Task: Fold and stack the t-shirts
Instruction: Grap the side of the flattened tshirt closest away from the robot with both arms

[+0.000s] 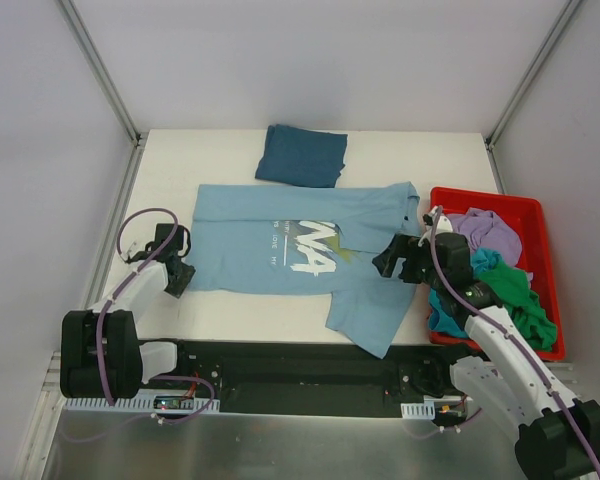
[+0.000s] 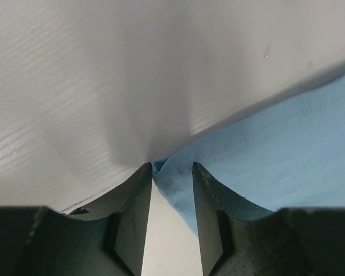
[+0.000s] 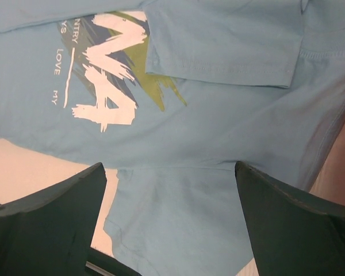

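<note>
A light sky-blue t-shirt (image 1: 250, 245) with white chest print lies spread on the white table, one sleeve folded inward; it also shows in the right wrist view (image 3: 218, 132). A folded dark teal-blue t-shirt (image 1: 302, 155) lies behind it. My left gripper (image 1: 180, 275) is at the shirt's near left corner. In the left wrist view my left gripper (image 2: 172, 168) has its jaws narrowed but apart, astride the bunched corner of the shirt (image 2: 178, 184). My right gripper (image 1: 390, 262) hovers wide open over the shirt's right side, and it also shows in its own wrist view (image 3: 169, 165).
A red plastic bin (image 1: 485, 193) at the right holds lilac (image 1: 488, 228), turquoise (image 1: 483, 262) and green (image 1: 528, 305) t-shirts. The sky-blue shirt's lower right part (image 1: 370, 315) reaches the table's near edge by the black base rail (image 1: 280, 370).
</note>
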### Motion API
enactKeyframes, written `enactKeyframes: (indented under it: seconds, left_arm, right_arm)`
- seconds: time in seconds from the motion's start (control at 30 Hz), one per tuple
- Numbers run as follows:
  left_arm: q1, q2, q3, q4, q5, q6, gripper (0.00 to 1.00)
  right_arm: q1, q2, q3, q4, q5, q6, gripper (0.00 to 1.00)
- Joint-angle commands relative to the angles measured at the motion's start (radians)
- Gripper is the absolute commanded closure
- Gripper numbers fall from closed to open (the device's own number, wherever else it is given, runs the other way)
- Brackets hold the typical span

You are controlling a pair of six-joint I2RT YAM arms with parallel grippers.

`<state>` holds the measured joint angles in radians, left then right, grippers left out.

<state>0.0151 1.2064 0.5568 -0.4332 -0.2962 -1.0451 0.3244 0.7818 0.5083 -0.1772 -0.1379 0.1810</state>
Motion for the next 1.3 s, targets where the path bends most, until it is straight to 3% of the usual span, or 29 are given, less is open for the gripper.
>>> enactKeyframes:
  seconds: [0.0, 0.1, 0.17, 0.27, 0.4, 0.57, 0.8, 0.97, 1.27]
  left_arm:
    - [0.009, 0.035, -0.011, 0.010, 0.008, -0.009, 0.68]
    - [0.009, 0.036, -0.018, 0.017, 0.028, -0.023, 0.81]
    - [0.009, 0.030, -0.034, 0.031, 0.038, -0.024, 1.00]
    - [0.009, 0.024, -0.038, 0.044, 0.054, -0.017, 1.00]
    - [0.009, 0.009, -0.031, 0.042, 0.058, 0.005, 1.00]
    - [0.011, -0.010, -0.034, 0.042, 0.060, 0.014, 1.00]
    - [0.009, 0.015, -0.028, 0.042, 0.063, 0.011, 1.00]
    - [0.011, 0.021, -0.021, 0.044, 0.078, 0.016, 1.00]
    - [0.011, 0.024, -0.014, 0.042, 0.078, 0.028, 1.00]
  right_arm:
    - [-0.005, 0.005, 0.038, -0.059, -0.046, -0.032, 0.04]
    - [-0.005, 0.005, 0.055, -0.151, -0.007, -0.032, 0.04]
    - [0.008, 0.013, 0.078, -0.226, 0.012, -0.070, 0.04]
    - [0.105, 0.056, 0.146, -0.356, 0.104, -0.074, 0.04]
    - [0.339, 0.140, 0.209, -0.537, 0.251, -0.011, 0.01]
    - [0.530, 0.234, 0.205, -0.714, 0.268, 0.144, 0.18]
    - [0.709, 0.283, 0.081, -0.498, 0.156, 0.236, 0.34]
    - [0.794, 0.356, 0.088, -0.470, 0.245, 0.255, 0.40]
    - [0.803, 0.528, 0.098, -0.461, 0.368, 0.325, 0.52]
